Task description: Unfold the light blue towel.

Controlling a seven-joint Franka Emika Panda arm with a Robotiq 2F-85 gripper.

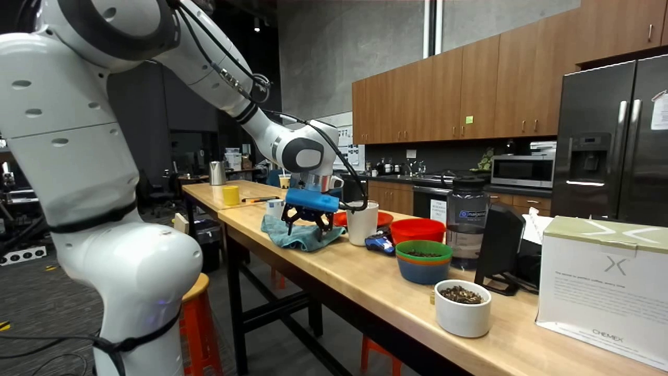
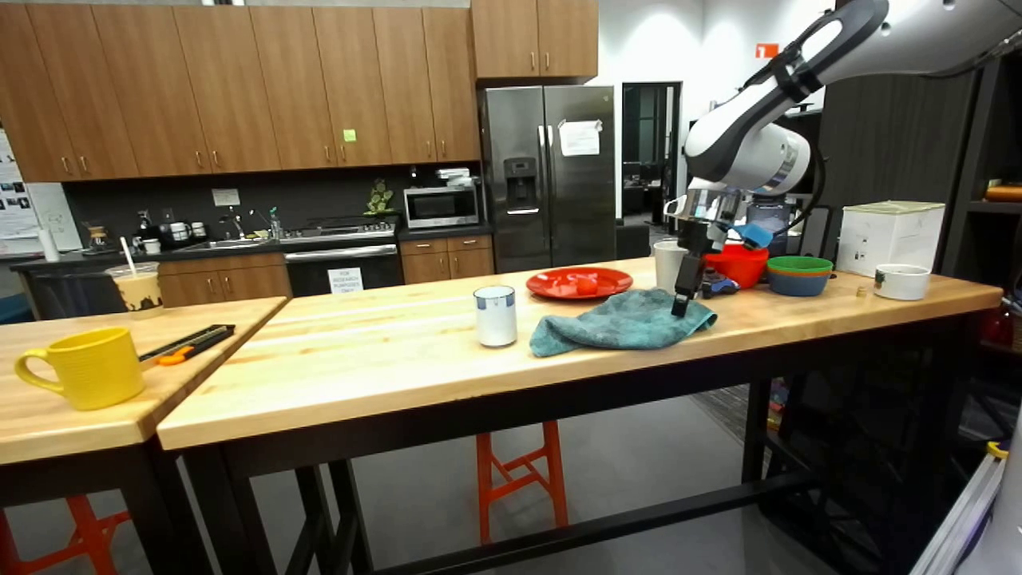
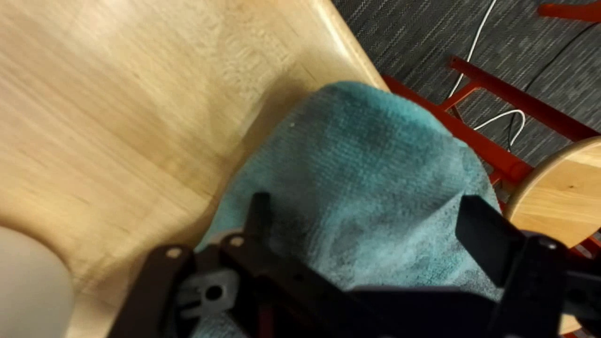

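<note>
We face a kitchen (image 2: 255,281) — wooden cupboards (image 2: 263,88) above a dark wall (image 2: 315,192), an oven (image 2: 343,270), a microwave (image 2: 441,208) and a steel fridge (image 2: 551,180) with 2 doors (image 2: 587,208). Beside the fridge we see a doorway (image 2: 645,128) in a brightly lit white wall (image 2: 651,44). In an exterior view, grey concrete (image 1: 344,47) rises above the cupboards. Nearer us, 2 wooden tables (image 2: 383,343) stand on black legs (image 2: 757,431) — red stools (image 2: 554,471) show below, on grey floor (image 2: 639,451).
</note>
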